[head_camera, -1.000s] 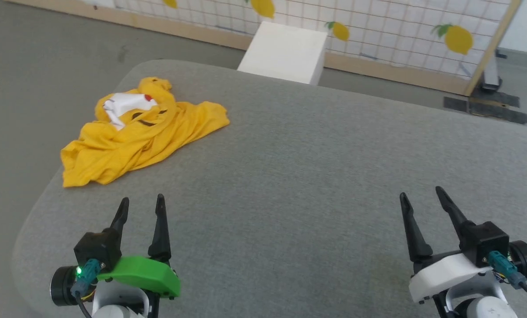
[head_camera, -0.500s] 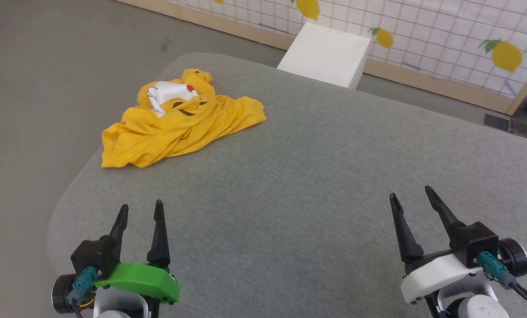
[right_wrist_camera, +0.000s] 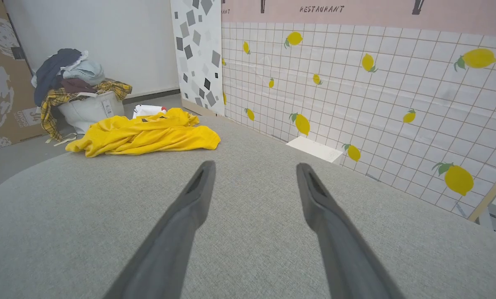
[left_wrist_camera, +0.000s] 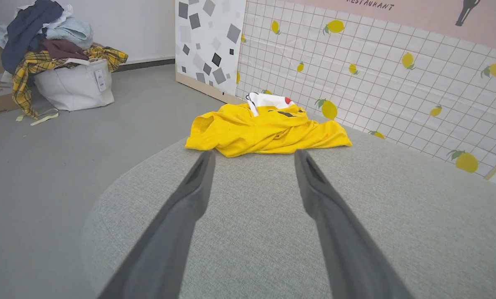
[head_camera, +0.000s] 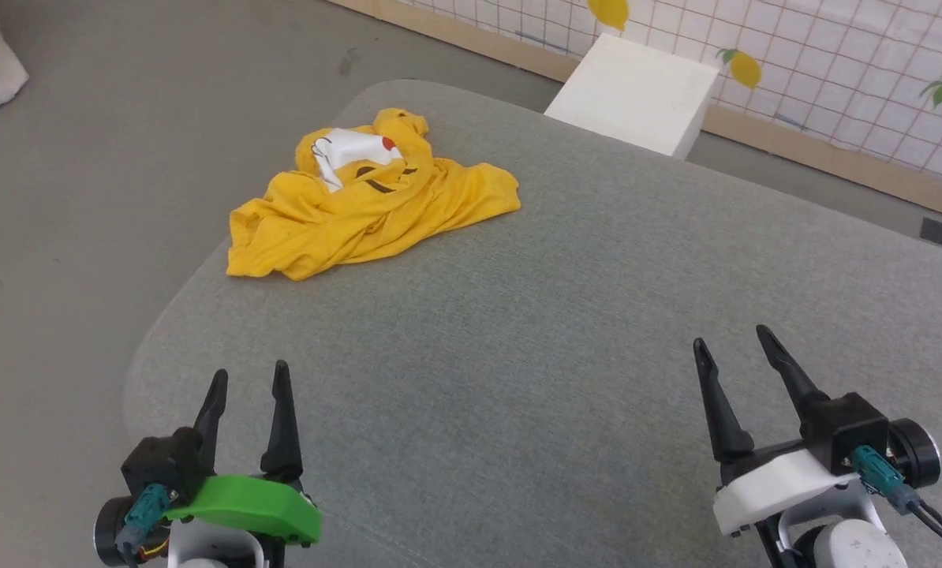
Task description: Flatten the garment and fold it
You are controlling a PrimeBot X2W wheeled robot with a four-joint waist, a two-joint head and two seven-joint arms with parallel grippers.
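Garment [head_camera: 372, 213] lies crumpled near the grey table's [head_camera: 518, 355] far left corner, well apart from my left gripper [head_camera: 250, 368] and right gripper [head_camera: 730, 335], both spread wide and empty.

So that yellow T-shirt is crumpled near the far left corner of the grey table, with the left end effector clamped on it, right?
Not quite. The T-shirt is crumpled near the far left corner of the grey table, but the left end effector is open and apart from it, holding nothing. The head view shows bare table between them.
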